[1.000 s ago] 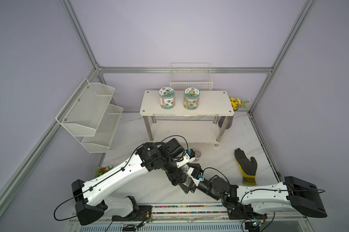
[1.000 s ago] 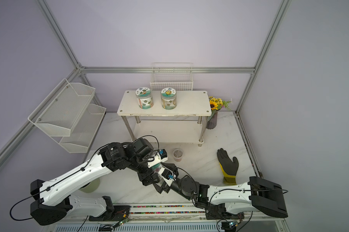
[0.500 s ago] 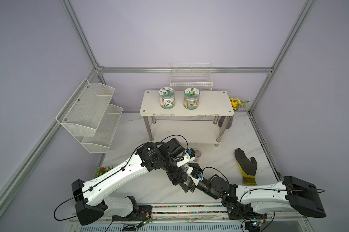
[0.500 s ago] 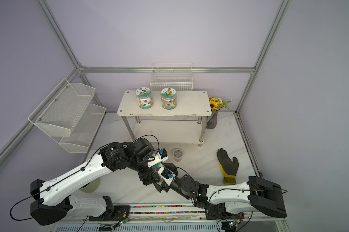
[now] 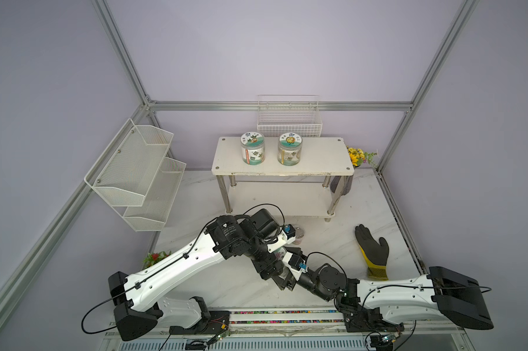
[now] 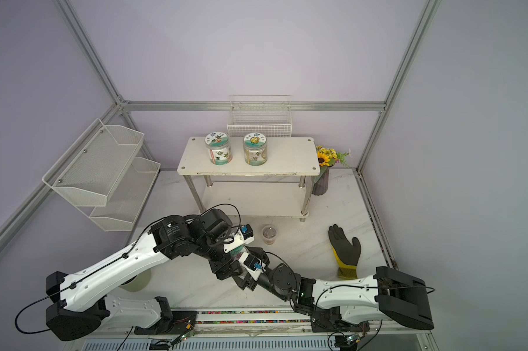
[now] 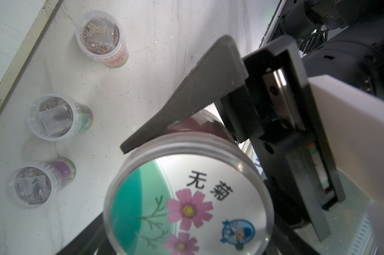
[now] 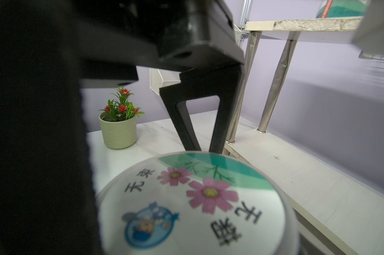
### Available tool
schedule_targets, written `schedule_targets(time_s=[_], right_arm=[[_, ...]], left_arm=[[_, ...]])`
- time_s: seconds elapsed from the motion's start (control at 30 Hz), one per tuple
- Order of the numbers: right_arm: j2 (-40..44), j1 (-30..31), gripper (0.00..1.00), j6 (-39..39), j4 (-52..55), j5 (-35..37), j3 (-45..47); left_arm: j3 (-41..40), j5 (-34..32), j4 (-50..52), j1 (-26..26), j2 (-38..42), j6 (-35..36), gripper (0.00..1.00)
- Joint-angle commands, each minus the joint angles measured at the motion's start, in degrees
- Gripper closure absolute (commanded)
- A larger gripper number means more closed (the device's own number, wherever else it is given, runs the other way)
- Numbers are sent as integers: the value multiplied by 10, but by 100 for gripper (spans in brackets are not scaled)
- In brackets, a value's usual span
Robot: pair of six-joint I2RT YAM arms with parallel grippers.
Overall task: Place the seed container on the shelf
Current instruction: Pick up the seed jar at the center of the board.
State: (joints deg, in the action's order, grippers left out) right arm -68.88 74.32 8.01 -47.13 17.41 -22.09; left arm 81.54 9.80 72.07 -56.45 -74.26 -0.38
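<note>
Gripped, not yet shelved
The left claw clasps the clear plastic, flower-lidded seed jar at the front of the white marble desk; the right claw touches it, grip unclear. The white two-board, metal-legged shelf awaits it.

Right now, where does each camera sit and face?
Top views: high in front, looking down at the white two-tier metal-legged shelf; left arm, right arm show.
Left wrist: above the clear seed container, looking down; right arm's grey finger shows.
Right wrist: low, facing the shelf's legs; left arm's black finger shows.
Both wrist views share the container's pink-flower lid.
</note>
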Motion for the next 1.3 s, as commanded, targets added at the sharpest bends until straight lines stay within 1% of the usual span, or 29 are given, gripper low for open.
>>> schedule_targets(time_s=[0.0, 0.17, 0.27, 0.73, 0.9, 0.97, 1.27], right_arm=[[8, -12, 38, 1, -9, 20, -13], [10, -11, 43, 3, -9, 16, -11], [12, -11, 48, 3, -9, 14, -10], [13, -11, 53, 6, -3, 3, -13], [13, -11, 54, 5, -1, -1, -12], [14, -11, 54, 6, 1, -1, -12], [24, -11, 57, 10, 10, -3, -10]], left_arm=[[18, 48, 0, -11, 8, 5, 33], [21, 51, -5, -13, 16, 7, 24], [21, 54, -8, -13, 20, 6, 20], [14, 62, -33, -13, 31, -5, 7], [14, 60, -36, -14, 38, -6, 1], [14, 57, -36, -13, 39, -6, 0], [11, 30, -35, -13, 39, -8, 0]])
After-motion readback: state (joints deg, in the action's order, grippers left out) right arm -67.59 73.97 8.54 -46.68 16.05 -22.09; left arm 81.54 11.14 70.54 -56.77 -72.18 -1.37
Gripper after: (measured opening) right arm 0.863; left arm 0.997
